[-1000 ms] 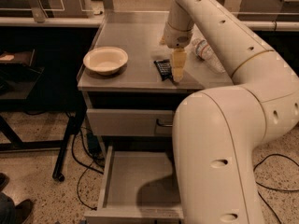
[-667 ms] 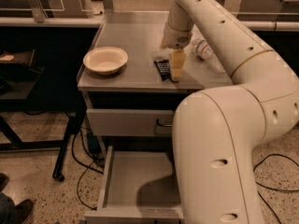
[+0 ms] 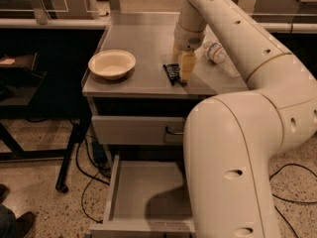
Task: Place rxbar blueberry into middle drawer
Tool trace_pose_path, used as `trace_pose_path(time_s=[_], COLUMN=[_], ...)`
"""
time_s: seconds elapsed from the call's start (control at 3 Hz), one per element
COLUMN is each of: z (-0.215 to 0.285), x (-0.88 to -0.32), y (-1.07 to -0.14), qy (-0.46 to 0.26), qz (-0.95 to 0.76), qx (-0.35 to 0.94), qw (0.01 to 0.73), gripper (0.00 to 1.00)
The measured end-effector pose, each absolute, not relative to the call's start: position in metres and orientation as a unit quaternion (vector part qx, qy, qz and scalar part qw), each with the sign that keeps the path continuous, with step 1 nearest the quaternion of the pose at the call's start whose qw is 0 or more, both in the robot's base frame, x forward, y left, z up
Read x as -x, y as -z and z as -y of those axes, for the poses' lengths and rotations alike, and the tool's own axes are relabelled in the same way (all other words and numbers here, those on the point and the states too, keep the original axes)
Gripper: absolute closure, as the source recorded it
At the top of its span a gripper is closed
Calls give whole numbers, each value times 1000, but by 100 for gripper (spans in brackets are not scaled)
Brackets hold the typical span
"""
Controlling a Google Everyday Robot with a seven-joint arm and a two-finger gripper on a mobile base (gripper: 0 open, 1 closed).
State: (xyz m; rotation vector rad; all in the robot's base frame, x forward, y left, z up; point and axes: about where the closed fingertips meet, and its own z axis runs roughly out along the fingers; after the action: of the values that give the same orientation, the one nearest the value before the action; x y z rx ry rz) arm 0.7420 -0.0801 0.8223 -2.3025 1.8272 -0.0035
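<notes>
The rxbar blueberry [image 3: 171,73], a small dark flat bar, lies on the grey cabinet top [image 3: 143,43] near its front edge. My gripper [image 3: 182,76] is lowered onto the cabinet top right at the bar's right side, touching or almost touching it. The middle drawer [image 3: 143,185] stands pulled open low in the cabinet, with a bare grey floor and nothing in it. My arm's large white links cover the drawer's right part.
A cream bowl [image 3: 111,63] sits on the left of the cabinet top. A clear water bottle [image 3: 218,53] lies to the right of the gripper. A shut drawer front with a handle [image 3: 171,131] is above the open drawer. Cables lie on the floor [image 3: 89,187].
</notes>
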Motion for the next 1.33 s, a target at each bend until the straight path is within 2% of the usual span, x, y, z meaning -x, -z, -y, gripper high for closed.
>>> trace_pose_path(time_s=[0.33, 1.0, 1.33], z=[80, 80, 93], x=[-742, -742, -741], y=[-822, -828, -850], qy=[1, 1, 24], qz=[-618, -619, -633], qx=[779, 779, 762], qw=[101, 101, 134], gripper=[97, 100, 100])
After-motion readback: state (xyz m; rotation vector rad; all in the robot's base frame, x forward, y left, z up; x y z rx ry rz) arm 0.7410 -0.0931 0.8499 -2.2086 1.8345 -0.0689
